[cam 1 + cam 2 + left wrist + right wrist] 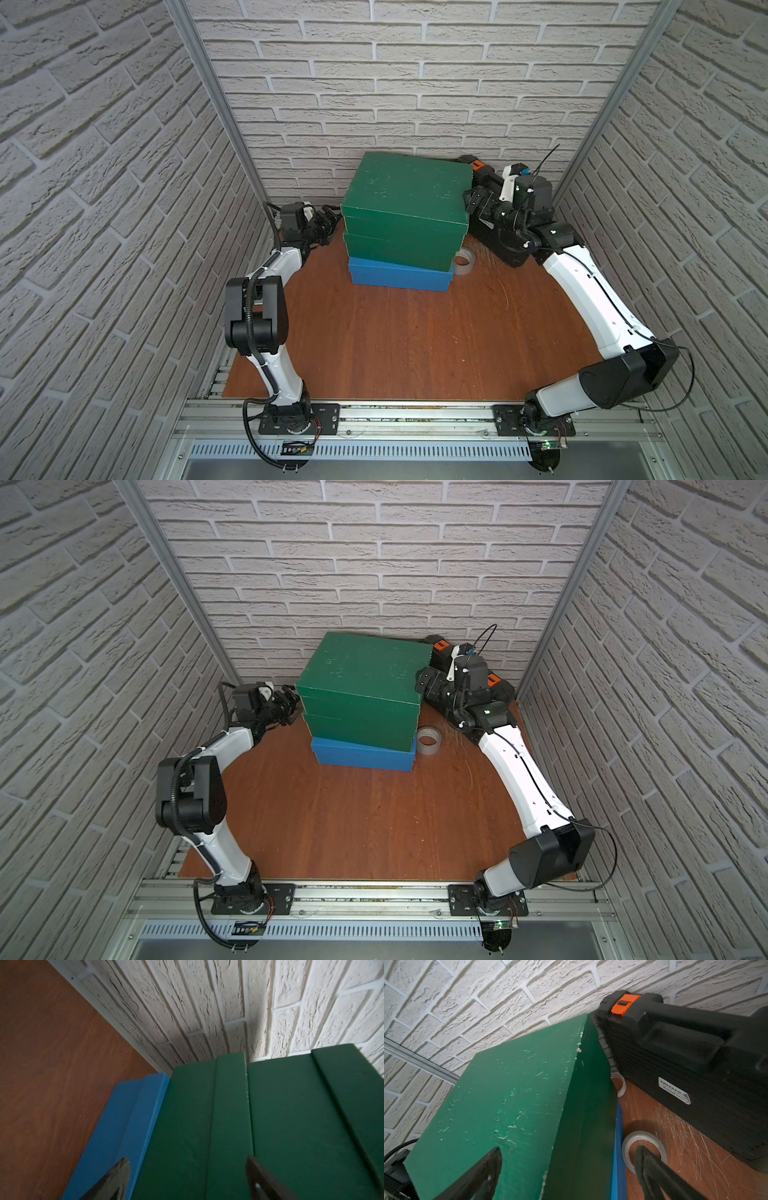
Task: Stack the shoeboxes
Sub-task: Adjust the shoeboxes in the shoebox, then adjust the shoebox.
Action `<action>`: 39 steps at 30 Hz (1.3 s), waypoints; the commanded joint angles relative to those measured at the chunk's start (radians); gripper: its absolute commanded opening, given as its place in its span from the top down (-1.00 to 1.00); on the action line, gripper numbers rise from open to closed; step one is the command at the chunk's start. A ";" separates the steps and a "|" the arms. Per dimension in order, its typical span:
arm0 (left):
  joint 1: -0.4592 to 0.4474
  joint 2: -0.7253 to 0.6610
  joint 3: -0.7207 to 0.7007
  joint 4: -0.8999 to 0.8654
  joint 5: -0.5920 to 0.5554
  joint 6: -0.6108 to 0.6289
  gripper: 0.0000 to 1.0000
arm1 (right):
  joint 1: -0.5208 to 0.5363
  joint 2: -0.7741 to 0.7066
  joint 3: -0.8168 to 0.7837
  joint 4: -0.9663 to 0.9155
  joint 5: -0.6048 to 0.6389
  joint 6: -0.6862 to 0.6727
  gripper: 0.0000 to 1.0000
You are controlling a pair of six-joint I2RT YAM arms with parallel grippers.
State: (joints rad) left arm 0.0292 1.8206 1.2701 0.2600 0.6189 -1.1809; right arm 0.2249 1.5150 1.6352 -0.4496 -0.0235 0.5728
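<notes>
Shoeboxes (405, 224) stacked three high at the far middle of the table (395, 340) — blue box (399, 279) beneath, two scuffed dark green above.
Left gripper (330, 220) and right gripper (473, 200) flank the stack's short ends, both with jaws spread, holding nothing — the cardboard looks light, easily dented; I'd press those ends.

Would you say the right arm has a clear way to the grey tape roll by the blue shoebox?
Probably yes: the right claw is open, and the grey tape roll lies uncovered on the table between blue shoebox and black case.
</notes>
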 commanded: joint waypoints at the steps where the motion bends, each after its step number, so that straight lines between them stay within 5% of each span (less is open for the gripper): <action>1: -0.004 -0.031 -0.052 0.083 0.040 -0.021 -0.74 | -0.004 0.012 0.024 0.048 -0.032 -0.001 -0.99; 13: -0.020 -0.216 -0.313 0.189 0.033 -0.021 -0.78 | -0.004 0.105 0.058 0.103 -0.145 0.021 -1.00; 27: -0.031 -0.345 -0.426 0.187 0.013 0.004 -0.80 | -0.004 0.175 0.101 0.126 -0.247 0.045 -1.00; 39: 0.028 -0.414 -0.433 0.115 0.000 0.043 -0.81 | -0.025 0.088 0.078 0.084 -0.187 0.023 -0.99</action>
State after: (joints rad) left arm 0.0341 1.4616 0.8467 0.3733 0.6182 -1.1698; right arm 0.2146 1.6783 1.7161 -0.3767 -0.2337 0.6128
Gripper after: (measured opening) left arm 0.903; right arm 0.996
